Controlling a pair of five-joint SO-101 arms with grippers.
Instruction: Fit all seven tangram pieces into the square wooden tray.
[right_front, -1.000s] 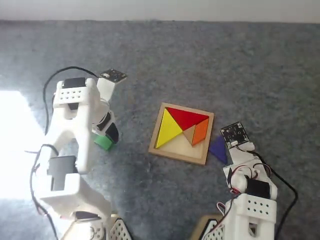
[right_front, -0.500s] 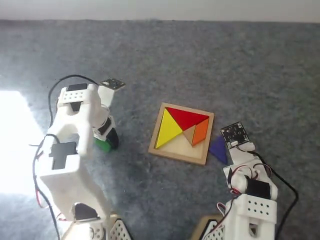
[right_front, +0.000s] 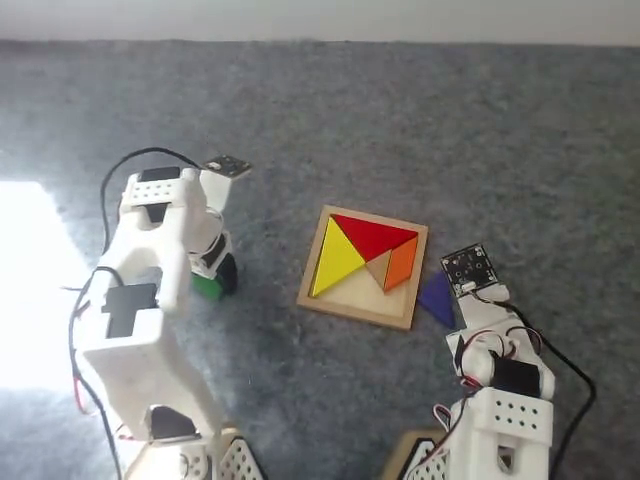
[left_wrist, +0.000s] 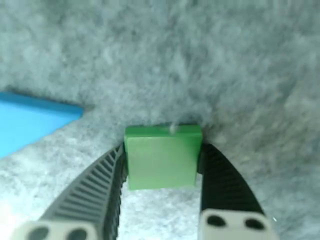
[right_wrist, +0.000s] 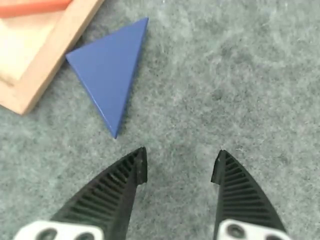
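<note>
**A:** High view first. Where does everything sit?

**B:** The tray (right_front: 353, 309) lies at centre frame. A red triangle (right_front: 372, 235), a yellow triangle (right_front: 335, 262) and an orange piece (right_front: 401, 262) are already in it, and its lower part is bare wood. A dark blue triangle (right_front: 436, 297) lies just off its right edge. At centre left, the left arm (right_front: 160, 235) bends over a green square (right_front: 207, 287).

**A:** And from the left wrist?

**B:** The left gripper (left_wrist: 162, 156) is clamped on the green square, one finger against each flat side, probably so it lifts level. A light blue piece (left_wrist: 30, 120) lies near it, not touching.

**A:** Right wrist?

**B:** The right gripper (right_wrist: 180, 167) hangs spread and empty over the table (right_wrist: 240, 75). It is near the dark blue triangle, which is likely its next pick.

**A:** What changed over the last second?

**B:** The left arm has swung in and settled lower over the square, hiding more of it. The square, tray and right arm haven't moved.
</note>
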